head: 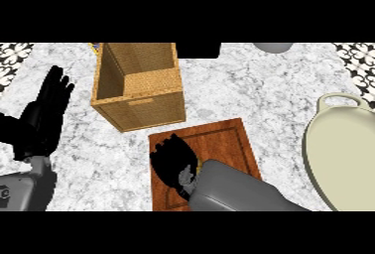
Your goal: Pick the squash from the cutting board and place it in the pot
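Right hand (pixel 174 158) sits on the board (pixel 234 136), fingers curled over the hidden squash. The pot (pixel 344 158), right of the board, awaits it. Left hand (pixel 44 116) rests open, far left.

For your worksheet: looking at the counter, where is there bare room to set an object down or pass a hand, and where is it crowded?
Bare marble lies between the cutting board and the pot, and beyond the board toward the counter's far edge. A narrower strip runs between the left hand and the wicker basket. It is crowded on the board, where the right hand covers its near left part.
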You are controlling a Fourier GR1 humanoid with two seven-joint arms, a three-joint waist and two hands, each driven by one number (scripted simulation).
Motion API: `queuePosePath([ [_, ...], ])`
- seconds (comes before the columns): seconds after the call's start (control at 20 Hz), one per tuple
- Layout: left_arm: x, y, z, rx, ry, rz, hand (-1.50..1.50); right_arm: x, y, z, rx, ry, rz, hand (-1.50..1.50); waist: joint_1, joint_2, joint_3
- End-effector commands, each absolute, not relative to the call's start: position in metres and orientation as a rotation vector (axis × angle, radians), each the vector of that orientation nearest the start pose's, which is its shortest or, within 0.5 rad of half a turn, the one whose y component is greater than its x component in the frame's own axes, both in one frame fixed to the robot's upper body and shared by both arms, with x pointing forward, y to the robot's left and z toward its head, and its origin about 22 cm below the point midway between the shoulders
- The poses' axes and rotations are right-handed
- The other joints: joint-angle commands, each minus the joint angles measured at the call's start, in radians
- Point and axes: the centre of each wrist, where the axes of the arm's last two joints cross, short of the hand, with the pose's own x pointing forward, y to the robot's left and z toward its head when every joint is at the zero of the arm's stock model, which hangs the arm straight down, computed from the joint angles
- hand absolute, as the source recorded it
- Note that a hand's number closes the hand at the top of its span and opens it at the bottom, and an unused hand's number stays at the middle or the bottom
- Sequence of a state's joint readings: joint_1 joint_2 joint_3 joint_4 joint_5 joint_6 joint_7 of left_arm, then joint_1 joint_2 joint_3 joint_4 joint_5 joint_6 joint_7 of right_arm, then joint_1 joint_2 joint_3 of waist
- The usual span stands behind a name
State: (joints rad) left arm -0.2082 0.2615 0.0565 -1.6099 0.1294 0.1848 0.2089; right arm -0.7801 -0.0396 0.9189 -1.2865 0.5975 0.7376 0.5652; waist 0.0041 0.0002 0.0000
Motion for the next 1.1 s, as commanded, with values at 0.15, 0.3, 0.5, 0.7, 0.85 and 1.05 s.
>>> queuePosePath([
  [0.15, 0.275, 0.290, 0.073, 0.208, -1.621, 0.090, 0.00, 0.270, -0.007, 0.066, -0.453, -0.933, 2.193, -1.50, 0.000, 0.000, 0.000],
  [0.3, 0.284, 0.282, 0.095, 0.192, -1.624, 0.071, 0.00, 0.264, 0.009, 0.039, -0.478, -0.894, 2.202, -1.50, 0.002, 0.000, 0.000],
  [0.5, 0.290, 0.275, 0.069, 0.197, -1.624, 0.040, 0.00, 0.287, 0.010, 0.042, -0.519, -0.862, 2.180, -1.50, 0.008, 0.002, 0.000],
  [0.7, 0.279, 0.286, 0.071, 0.197, -1.613, 0.065, 0.00, 0.295, 0.005, 0.043, -0.509, -0.862, 2.167, -1.50, 0.008, 0.001, 0.000],
  [0.85, 0.285, 0.272, 0.079, 0.208, -1.631, 0.059, 0.00, 0.284, -0.007, 0.018, -0.418, -0.829, 2.348, 1.50, 0.005, 0.002, 0.000],
  [1.05, 0.274, 0.272, 0.089, 0.192, -1.595, 0.066, 0.00, 0.280, -0.009, 0.031, -0.430, -0.932, 2.341, 1.50, 0.001, -0.001, 0.000],
])
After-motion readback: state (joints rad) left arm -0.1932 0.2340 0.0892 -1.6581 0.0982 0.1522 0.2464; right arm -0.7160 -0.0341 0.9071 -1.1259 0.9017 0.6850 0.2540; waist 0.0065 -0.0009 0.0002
